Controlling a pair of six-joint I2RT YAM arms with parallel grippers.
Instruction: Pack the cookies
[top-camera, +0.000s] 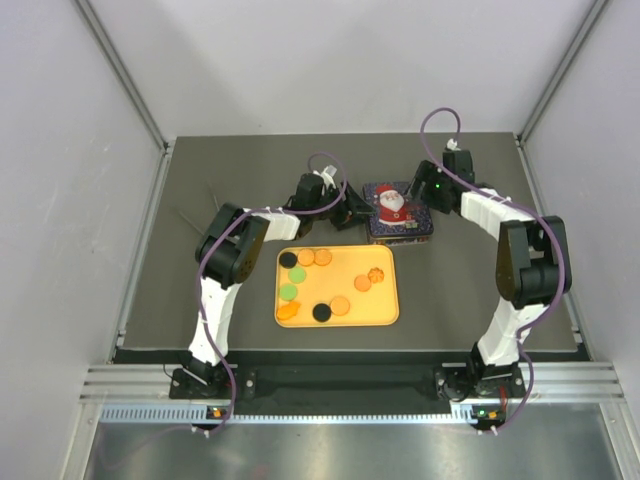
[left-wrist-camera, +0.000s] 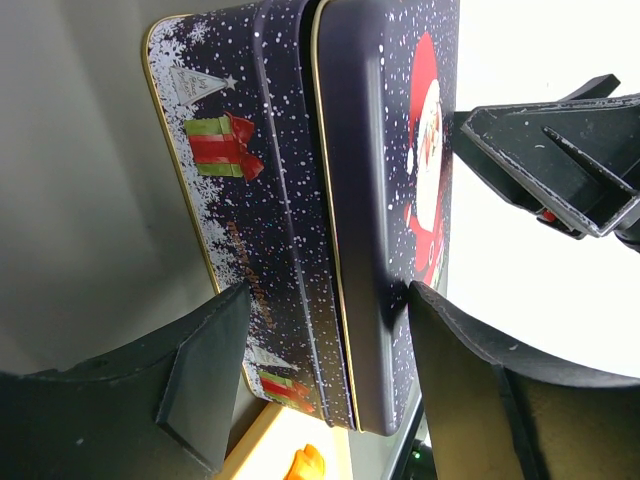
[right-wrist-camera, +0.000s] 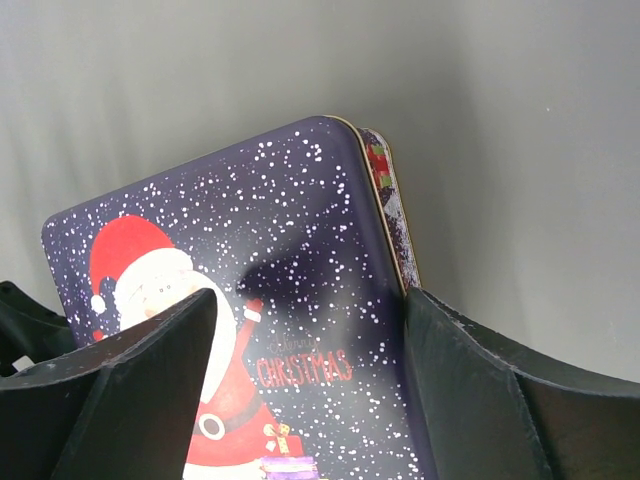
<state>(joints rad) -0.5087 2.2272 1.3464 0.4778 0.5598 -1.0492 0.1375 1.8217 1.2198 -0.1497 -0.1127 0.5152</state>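
Several cookies (top-camera: 321, 312), orange, green and black discs, lie on the orange tray (top-camera: 386, 310). Behind it stands a dark Christmas tin (top-camera: 398, 212) with a Santa lid, which is on. My left gripper (top-camera: 352, 213) is at the tin's left side. In the left wrist view its jaws (left-wrist-camera: 328, 290) stand wide apart with the tin's side wall (left-wrist-camera: 290, 200) filling the gap; contact is unclear. My right gripper (top-camera: 425, 195) is at the tin's right rear. Its jaws (right-wrist-camera: 310, 300) are open over the lid (right-wrist-camera: 300, 230), one finger above Santa and one outside the right edge.
The tray's corner (left-wrist-camera: 265, 445) with an orange cookie (left-wrist-camera: 308, 462) shows just below the tin in the left wrist view. The right gripper's fingers (left-wrist-camera: 560, 170) appear beyond the lid. Grey walls enclose the dark table (top-camera: 200, 300) on three sides.
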